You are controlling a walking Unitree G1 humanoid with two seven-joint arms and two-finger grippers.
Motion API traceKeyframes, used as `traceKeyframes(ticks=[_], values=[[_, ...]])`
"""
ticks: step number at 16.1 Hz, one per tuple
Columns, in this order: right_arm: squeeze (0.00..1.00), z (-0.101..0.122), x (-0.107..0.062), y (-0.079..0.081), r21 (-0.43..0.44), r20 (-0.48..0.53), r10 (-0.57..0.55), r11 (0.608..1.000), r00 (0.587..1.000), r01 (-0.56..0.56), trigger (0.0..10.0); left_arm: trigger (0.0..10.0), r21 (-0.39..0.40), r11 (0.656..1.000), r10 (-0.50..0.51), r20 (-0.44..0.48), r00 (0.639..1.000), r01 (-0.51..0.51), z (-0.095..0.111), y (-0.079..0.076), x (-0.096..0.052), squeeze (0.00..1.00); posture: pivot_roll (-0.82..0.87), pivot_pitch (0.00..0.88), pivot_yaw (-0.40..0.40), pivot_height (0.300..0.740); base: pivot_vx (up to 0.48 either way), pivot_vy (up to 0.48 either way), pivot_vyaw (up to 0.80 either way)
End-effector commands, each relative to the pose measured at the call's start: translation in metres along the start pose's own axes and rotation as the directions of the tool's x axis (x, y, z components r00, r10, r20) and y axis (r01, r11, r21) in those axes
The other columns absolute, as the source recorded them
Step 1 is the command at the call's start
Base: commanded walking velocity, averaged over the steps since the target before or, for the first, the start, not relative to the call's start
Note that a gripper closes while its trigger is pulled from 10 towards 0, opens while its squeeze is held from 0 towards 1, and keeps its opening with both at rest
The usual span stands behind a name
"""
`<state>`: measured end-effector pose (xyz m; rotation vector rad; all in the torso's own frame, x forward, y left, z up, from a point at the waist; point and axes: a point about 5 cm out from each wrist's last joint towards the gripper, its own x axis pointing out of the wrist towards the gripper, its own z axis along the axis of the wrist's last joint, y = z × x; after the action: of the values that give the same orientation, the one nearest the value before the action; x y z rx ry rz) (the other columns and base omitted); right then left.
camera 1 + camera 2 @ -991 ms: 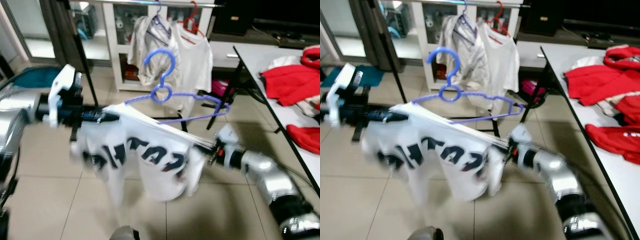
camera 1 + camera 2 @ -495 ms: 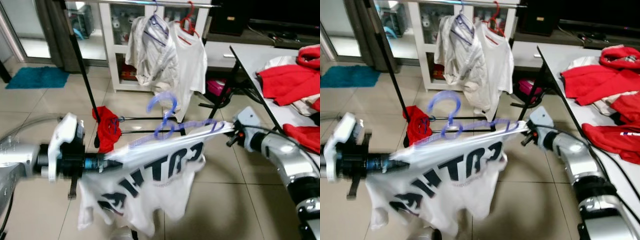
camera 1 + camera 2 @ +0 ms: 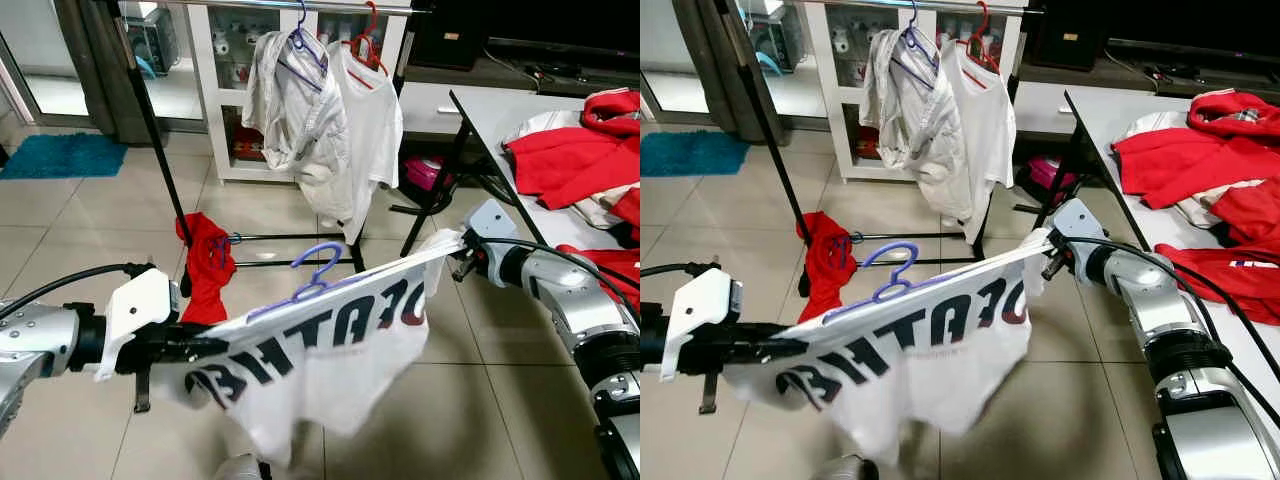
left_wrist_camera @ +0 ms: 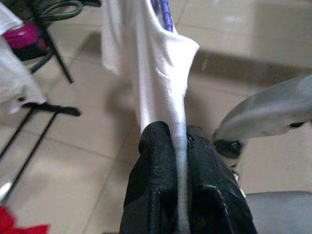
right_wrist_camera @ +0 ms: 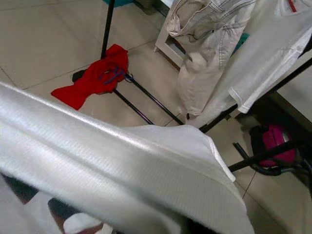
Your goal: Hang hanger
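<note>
The purple hanger [image 3: 318,277] sits inside the white T-shirt [image 3: 320,345] that I hold stretched between my two arms, its hook poking up out of the collar and tilted, in the air over the tiled floor [image 3: 470,400]. The shirt carries dark block letters across its front and sags in the middle.

My left claw [image 4: 178,146] is clamped on one end of the shirt; in the left wrist view the cloth runs pinched between my two black fingers [image 4: 156,161], with the purple hanger arm showing at the far end of the fabric. My right claw [image 3: 452,252] is at the other end of the shirt, where the cloth bunches up against it, its fingers closed on the fabric.

Ahead of me stands a black clothes rack [image 3: 155,120] with a pale shirt [image 3: 290,105] on a purple hanger and a white tee [image 3: 372,125] on a red one. A red garment [image 3: 205,265] hangs on the rack's low crossbar. To my right is a bench [image 3: 490,110] with red clothes [image 3: 570,160] heaped on it. A teal mat [image 3: 60,155] lies on the floor to my left.
</note>
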<state>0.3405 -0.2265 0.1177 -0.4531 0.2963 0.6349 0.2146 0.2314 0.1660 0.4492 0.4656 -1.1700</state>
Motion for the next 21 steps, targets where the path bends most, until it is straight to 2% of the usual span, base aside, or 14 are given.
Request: traceKeyframes(ticks=[1, 2, 3, 5, 6, 7, 10, 12, 13, 14, 15, 18, 19, 21], values=[[0.0, -0.006, -0.03, -0.036, -0.009, -0.063, -0.146, 0.989, 0.987, 0.146, 0.0, 0.0, -0.01, 0.996, 0.089, -0.111, 0.99, -0.091, -0.014, 0.01, -0.012, 0.0, -0.01, 0.0, -0.055, 0.74, 0.0, 0.0, 0.0], [0.0, 0.009, -0.019, -0.02, -0.064, -0.01, -0.045, 0.997, 0.999, 0.044, 0.0, 0.0, 0.04, 0.99, 0.135, -0.037, 0.99, -0.133, -0.002, 0.018, 0.0, 0.0, -0.01, 0.0, -0.055, 0.74, 0.0, 0.0, 0.0], [0.0, 0.013, -0.017, -0.016, -0.07, 0.005, -0.022, 0.997, 1.0, 0.022, 0.0, 0.0, 0.044, 0.991, 0.126, -0.022, 0.992, -0.125, 0.0, 0.017, 0.003, 0.0, -0.01, 0.0, -0.055, 0.74, 0.0, 0.0, 0.0], [0.0, 0.029, -0.003, 0.004, -0.111, 0.047, 0.094, 0.99, 0.994, -0.088, 0.0, 0.0, 0.074, 0.997, 0.028, 0.014, 0.999, -0.029, 0.004, 0.008, 0.021, 0.0, -0.02, 0.0, -0.05, 0.74, 0.0, 0.0, 0.0], [0.0, 0.034, 0.002, 0.008, -0.142, 0.039, 0.14, 0.981, 0.989, -0.133, 3.4, 0.0, 0.09, 0.996, 0.005, -0.01, 1.0, -0.005, 0.001, 0.008, 0.025, 0.0, -0.02, 0.0, -0.051, 0.74, 0.0, 0.0, 0.0], [0.0, 0.037, 0.003, 0.009, -0.171, 0.024, 0.165, 0.973, 0.986, -0.158, 10.0, 0.0, 0.098, 0.995, 0.027, -0.038, 0.999, -0.023, -0.002, 0.013, 0.024, 0.0, -0.01, 0.0, -0.06, 0.74, 0.0, 0.0, 0.0], [0.0, 0.046, 0.001, 0.017, -0.212, 0.016, 0.219, 0.954, 0.976, -0.211, 10.0, 0.0, 0.101, 0.991, 0.104, -0.108, 0.989, -0.093, -0.012, 0.027, 0.017, 0.0, -0.02, 0.0, -0.065, 0.74, 0.0, 0.0, 0.0], [0.0, 0.047, 0.003, 0.021, -0.217, 0.016, 0.233, 0.95, 0.972, -0.224, 10.0, 0.0, 0.108, 0.991, 0.088, -0.113, 0.99, -0.076, -0.012, 0.027, 0.018, 0.0, -0.02, 0.0, -0.065, 0.74, 0.0, 0.0, 0.0], [0.04, 0.047, 0.004, 0.023, -0.222, 0.011, 0.245, 0.946, 0.969, -0.236, 10.0, 0.0, 0.108, 0.992, 0.081, -0.106, 0.991, -0.07, -0.012, 0.027, 0.021, 0.0, -0.02, 0.0, -0.066, 0.74, 0.0, 0.0, 0.0], [0.63, 0.048, 0.004, 0.026, -0.222, 0.013, 0.254, 0.944, 0.967, -0.245, 10.0, 0.0, 0.11, 0.992, 0.08, -0.103, 0.991, -0.069, -0.012, 0.027, 0.023, 0.0, -0.02, 0.0, -0.066, 0.74, 0.0, 0.0, 0.0], [0.99, 0.051, 0.004, 0.028, -0.22, 0.019, 0.264, 0.942, 0.964, -0.253, 10.0, 0.0, 0.111, 0.991, 0.084, -0.1, 0.992, -0.072, -0.012, 0.029, 0.024, 0.0, -0.02, 0.0, -0.066, 0.74, 0.0, 0.0, 0.0], [1.0, 0.054, 0.0, 0.036, -0.227, 0.019, 0.297, 0.931, 0.955, -0.285, 10.0, 0.0, 0.106, 0.986, 0.142, -0.109, 0.984, -0.131, -0.015, 0.037, 0.024, 0.0, -0.03, 0.0, -0.068, 0.74, 0.0, 0.0, 0.0], [1.0, 0.053, -0.003, 0.04, -0.227, 0.017, 0.309, 0.928, 0.951, -0.297, 10.0, 0.0, 0.108, 0.978, 0.19, -0.125, 0.974, -0.177, -0.017, 0.044, 0.021, 0.0, -0.03, 0.0, -0.068, 0.74, 0.0, 0.0, 0.0], [1.0, 0.051, -0.007, 0.047, -0.219, 0.011, 0.324, 0.924, 0.946, -0.314, 10.0, 0.0, 0.109, 0.974, 0.211, -0.131, 0.969, -0.198, -0.018, 0.048, 0.018, 0.0, -0.03, 0.0, -0.068, 0.74, 0.0, 0.0, 0.0]])
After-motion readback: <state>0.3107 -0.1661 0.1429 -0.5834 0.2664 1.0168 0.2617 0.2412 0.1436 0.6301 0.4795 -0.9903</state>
